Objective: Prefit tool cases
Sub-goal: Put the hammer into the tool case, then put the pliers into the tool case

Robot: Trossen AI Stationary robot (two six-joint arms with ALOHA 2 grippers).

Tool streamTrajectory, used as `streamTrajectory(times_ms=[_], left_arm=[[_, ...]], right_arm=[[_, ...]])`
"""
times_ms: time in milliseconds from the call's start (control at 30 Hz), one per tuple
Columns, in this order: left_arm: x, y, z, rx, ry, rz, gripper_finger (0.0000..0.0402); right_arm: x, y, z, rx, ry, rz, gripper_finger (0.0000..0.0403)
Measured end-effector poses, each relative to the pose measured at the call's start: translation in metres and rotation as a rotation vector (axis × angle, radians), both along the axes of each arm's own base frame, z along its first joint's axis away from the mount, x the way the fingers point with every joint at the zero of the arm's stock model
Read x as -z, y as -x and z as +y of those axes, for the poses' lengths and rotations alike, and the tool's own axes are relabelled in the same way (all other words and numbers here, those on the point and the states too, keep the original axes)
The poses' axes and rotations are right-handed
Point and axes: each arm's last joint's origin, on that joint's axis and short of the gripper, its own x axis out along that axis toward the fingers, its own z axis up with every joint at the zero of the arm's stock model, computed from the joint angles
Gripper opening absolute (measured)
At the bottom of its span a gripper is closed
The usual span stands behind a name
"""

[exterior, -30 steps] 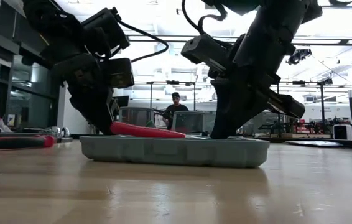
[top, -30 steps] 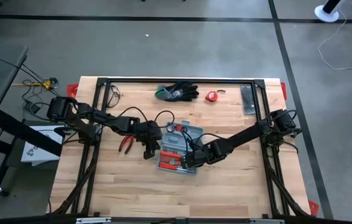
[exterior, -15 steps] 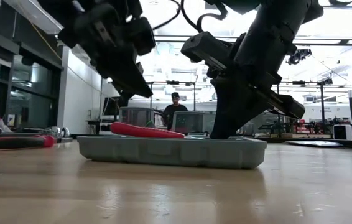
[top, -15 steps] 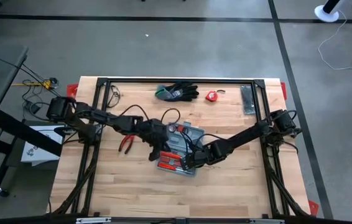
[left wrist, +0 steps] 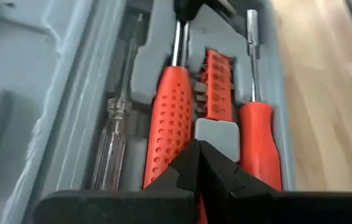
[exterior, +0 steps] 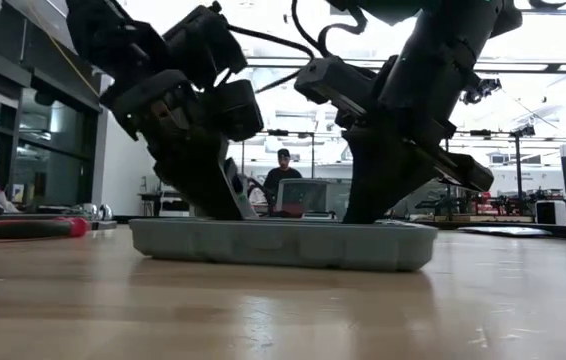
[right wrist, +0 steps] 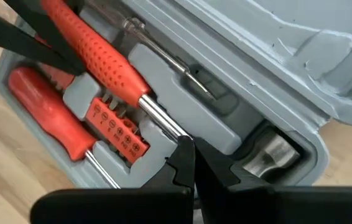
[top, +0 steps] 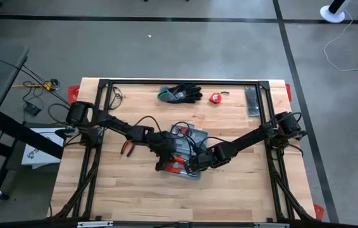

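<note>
Wooden table [top: 242,183], open tool case [top: 186,152] beneath both closed, empty end effectors, left end effector [left wrist: 197,163], right end effector [right wrist: 193,167].

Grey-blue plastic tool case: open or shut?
Open. The grey-blue plastic tool case lies flat with its recesses exposed, red-handled tools seated inside.

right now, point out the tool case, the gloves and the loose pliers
tool case [top: 195,136]: high view, grey lid half.
gloves [top: 180,94]: high view, middle of the dark pair.
pliers [top: 128,147]: high view, red handles.

No readable text or labels, as far as visible.
</note>
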Motion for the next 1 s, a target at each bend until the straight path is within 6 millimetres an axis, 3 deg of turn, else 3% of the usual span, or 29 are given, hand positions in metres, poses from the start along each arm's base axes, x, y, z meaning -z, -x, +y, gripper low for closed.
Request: streamTrajectory(times_ms=[200, 433, 600, 767, 1000], left_arm=[[0.013, -0.003, -0.003, 0.027, 0.033, 0.024, 0.0], [0.0, -0.002, 0.0, 0.006, 0.04, -0.029, 0.0], [-0.02, 0.005, 0.002, 0.002, 0.04, -0.05, 0.0], [-0.056, 0.01, 0.003, 0.008, 0.026, -0.164, 0.0], [-0.088, 0.037, 0.014, -0.073, -0.098, -0.119, 0.0]], right_arm=[[0.0, 0.001, 0.0, -0.006, -0.008, 0.017, 0.0], [-0.004, 0.003, 0.0, 0.023, -0.007, 0.003, 0.0], [-0.018, 0.008, 0.001, 0.047, 0.052, -0.052, 0.0], [-0.032, 0.01, 0.003, 0.057, 0.072, -0.105, 0.0], [-0.038, 0.01, 0.002, 0.075, 0.097, -0.144, 0.0]])
